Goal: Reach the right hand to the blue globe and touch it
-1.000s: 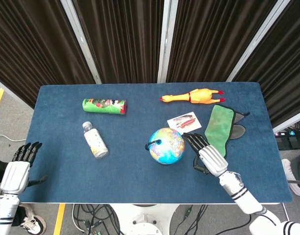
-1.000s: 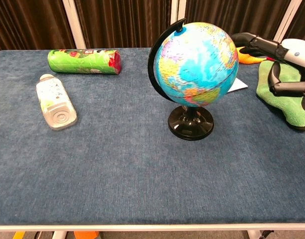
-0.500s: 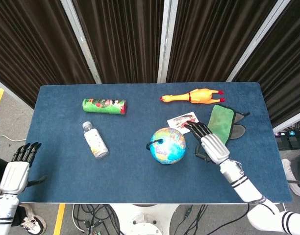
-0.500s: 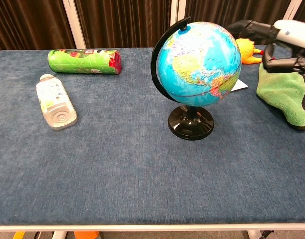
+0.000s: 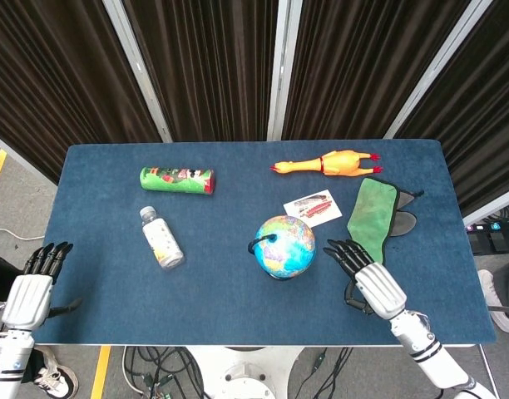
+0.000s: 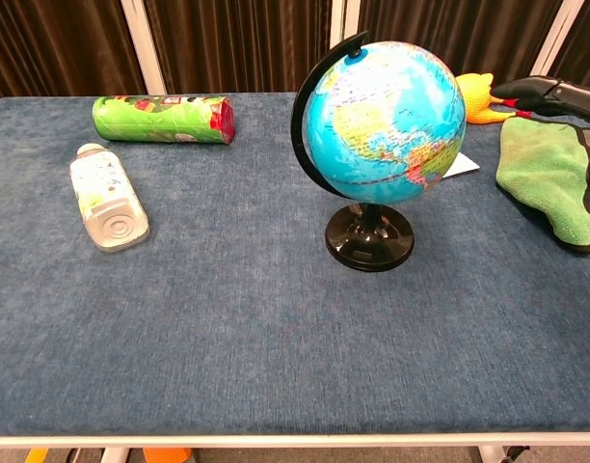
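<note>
Two hands are in my head view, both at the near edge of the bench (image 5: 238, 307). My right hand (image 5: 369, 278) sits with fingers (image 5: 344, 253) spread, holding nothing, just right of the blue globe (image 5: 284, 246) with a clear gap between them. A second ago those fingers were up against the sphere; since then I have drawn the hand back toward me, and the globe has turned on its stand, so I judge the touch made and the hand retreating. My left hand (image 5: 32, 287) hangs off the near left corner, fingers apart. Farther back lie the white bottle (image 5: 162, 238), green cloth (image 5: 373, 214), green can (image 5: 177, 179) and rubber chicken (image 5: 329, 161). Only the chest view shows the globe's black base (image 6: 369, 237); there my right hand barely enters at the right edge.
</note>
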Robot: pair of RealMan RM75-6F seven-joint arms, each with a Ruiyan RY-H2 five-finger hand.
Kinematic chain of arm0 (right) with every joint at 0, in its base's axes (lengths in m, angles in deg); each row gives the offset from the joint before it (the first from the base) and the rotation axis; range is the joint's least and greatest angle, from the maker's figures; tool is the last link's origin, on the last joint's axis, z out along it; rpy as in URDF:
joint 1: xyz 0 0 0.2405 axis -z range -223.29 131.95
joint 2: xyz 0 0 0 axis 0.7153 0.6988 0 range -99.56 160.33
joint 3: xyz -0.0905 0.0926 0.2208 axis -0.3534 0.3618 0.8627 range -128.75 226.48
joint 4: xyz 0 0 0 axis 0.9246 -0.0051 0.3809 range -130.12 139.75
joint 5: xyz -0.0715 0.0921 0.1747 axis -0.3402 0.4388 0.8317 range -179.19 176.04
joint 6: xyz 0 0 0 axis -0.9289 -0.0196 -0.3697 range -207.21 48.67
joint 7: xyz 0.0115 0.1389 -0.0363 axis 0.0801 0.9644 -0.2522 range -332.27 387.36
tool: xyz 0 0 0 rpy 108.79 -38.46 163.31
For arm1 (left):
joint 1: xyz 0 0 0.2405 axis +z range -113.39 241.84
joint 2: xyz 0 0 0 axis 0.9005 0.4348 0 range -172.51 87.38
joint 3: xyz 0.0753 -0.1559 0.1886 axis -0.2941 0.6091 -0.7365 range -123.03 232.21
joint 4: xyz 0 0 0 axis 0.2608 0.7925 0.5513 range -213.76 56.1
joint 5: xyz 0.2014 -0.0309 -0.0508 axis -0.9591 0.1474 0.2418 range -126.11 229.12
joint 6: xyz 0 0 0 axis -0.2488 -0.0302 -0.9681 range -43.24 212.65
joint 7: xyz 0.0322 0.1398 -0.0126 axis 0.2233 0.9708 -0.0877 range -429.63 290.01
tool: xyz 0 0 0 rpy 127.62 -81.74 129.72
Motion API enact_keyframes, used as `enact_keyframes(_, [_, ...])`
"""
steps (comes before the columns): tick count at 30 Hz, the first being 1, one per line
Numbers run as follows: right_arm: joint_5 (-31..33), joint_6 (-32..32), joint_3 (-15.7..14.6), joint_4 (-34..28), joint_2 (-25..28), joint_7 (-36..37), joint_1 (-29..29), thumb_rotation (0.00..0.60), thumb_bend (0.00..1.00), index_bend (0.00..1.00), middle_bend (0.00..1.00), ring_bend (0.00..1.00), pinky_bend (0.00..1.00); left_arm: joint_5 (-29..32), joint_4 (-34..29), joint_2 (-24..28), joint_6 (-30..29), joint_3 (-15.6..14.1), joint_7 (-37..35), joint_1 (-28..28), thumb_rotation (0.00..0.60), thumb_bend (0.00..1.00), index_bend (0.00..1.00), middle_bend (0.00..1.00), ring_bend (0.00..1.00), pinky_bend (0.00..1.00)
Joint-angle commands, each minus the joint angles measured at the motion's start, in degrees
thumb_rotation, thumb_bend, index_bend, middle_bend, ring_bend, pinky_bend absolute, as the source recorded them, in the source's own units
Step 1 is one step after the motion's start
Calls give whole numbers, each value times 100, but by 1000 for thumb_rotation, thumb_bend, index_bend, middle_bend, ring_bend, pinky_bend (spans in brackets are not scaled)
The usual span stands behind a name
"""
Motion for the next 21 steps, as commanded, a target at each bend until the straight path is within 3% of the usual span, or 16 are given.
enact_keyframes(1, [59,77,55,24,-22,16,-55,393,1000,0,0,0,0,11,8,-3,2,0,-3,5,600,0,60,53,0,83])
enact_keyframes(21, [651,950,496,72,-174,-90,-632,394,1000,0,0,0,0,31,141,-1,-55,-1,-207,63,600,0,60,53,0,83])
